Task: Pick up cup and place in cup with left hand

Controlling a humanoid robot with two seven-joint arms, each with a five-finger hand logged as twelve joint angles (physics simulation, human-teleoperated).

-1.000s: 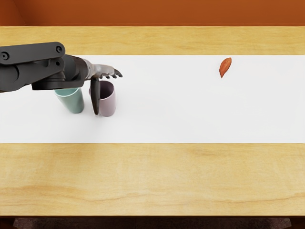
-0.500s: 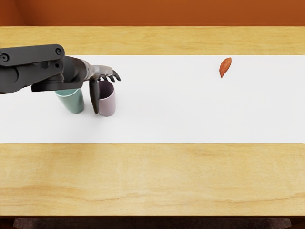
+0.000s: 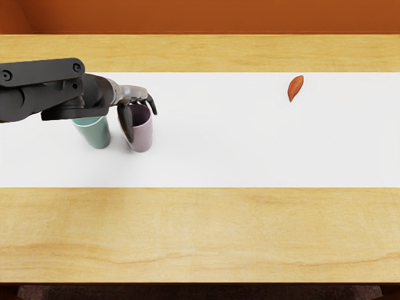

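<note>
Left hand (image 3: 132, 96) has curled closer around the pink cup (image 3: 143, 136).

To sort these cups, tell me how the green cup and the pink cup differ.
The green cup is pale teal, while the pink cup is dusty mauve. The left arm hides part of the green cup's rim; the left hand is at the pink cup. Both stand on the white strip.

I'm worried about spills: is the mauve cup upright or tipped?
Upright: the mauve cup stands on the white strip, its dark opening facing up and base down.
</note>
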